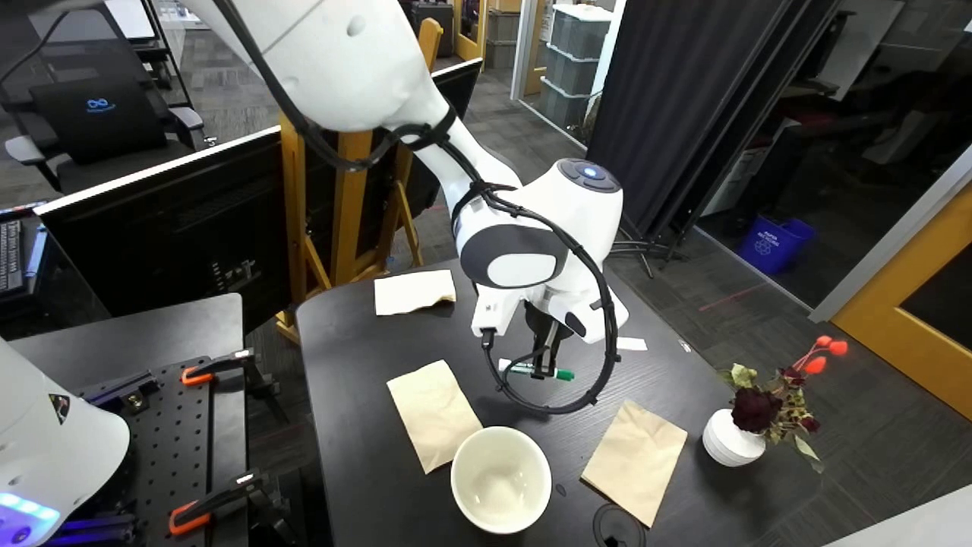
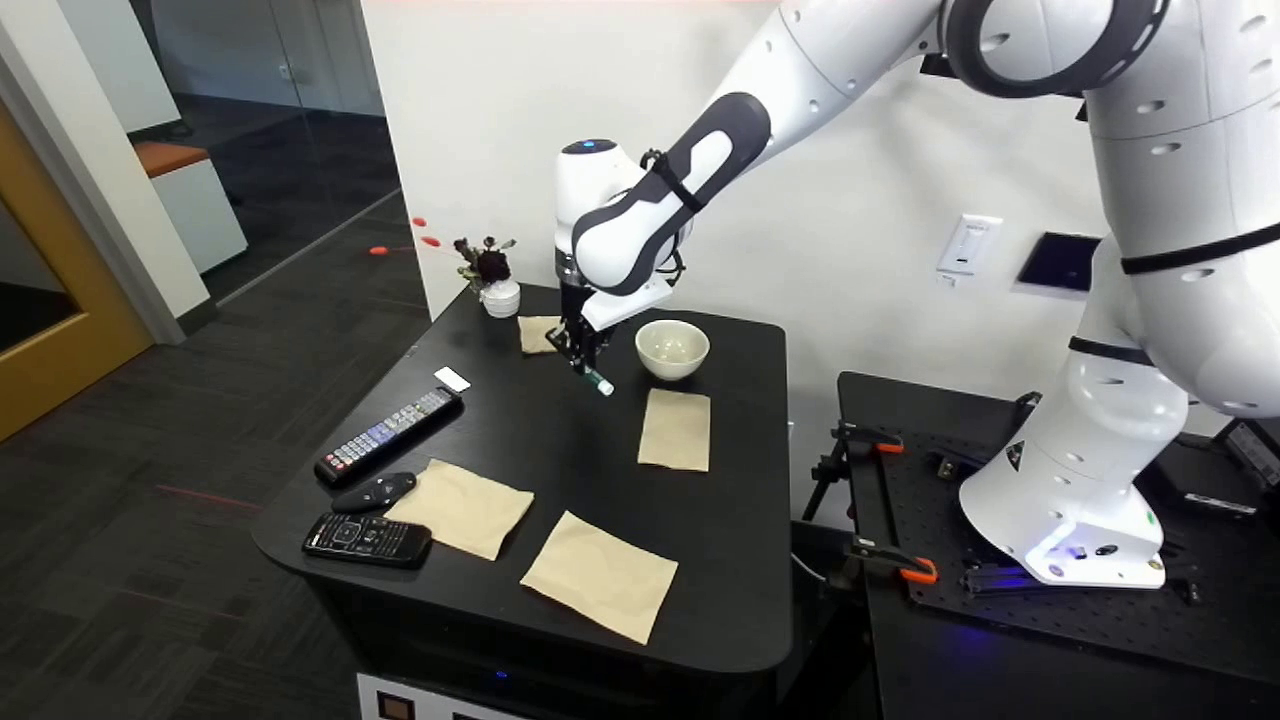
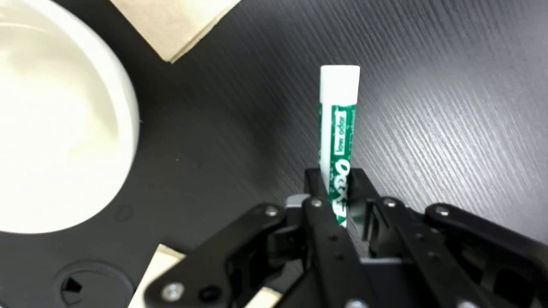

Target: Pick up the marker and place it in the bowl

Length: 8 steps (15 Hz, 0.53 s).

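Observation:
The marker is a thin stick with a green and white body and a white end. My gripper is shut on it near its middle. In both exterior views the marker hangs level or nearly level in the fingertips, a little above the black table. The white round bowl stands upright on the table with nothing seen in it. It also shows in an exterior view and at the left of the wrist view. The gripper is beside the bowl, not over it.
Tan paper napkins lie near the bowl, with more further off. A white vase with red flowers stands near the table edge. Several remotes lie at another edge. A wall rises behind the bowl.

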Each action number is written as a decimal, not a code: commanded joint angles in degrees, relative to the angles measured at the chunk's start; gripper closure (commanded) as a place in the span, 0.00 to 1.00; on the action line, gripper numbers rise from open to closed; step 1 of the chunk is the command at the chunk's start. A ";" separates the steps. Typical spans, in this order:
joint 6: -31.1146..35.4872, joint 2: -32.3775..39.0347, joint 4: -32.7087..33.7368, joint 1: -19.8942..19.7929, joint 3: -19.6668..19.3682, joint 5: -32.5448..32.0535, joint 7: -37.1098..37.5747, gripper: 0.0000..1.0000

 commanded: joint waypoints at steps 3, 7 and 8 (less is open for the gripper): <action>8.54 -11.08 -12.81 1.99 -1.70 1.17 4.71 0.95; 15.29 -14.95 -18.09 5.51 -6.46 -1.86 12.06 0.95; 16.22 -15.54 -18.83 6.63 -8.26 -2.92 14.04 0.95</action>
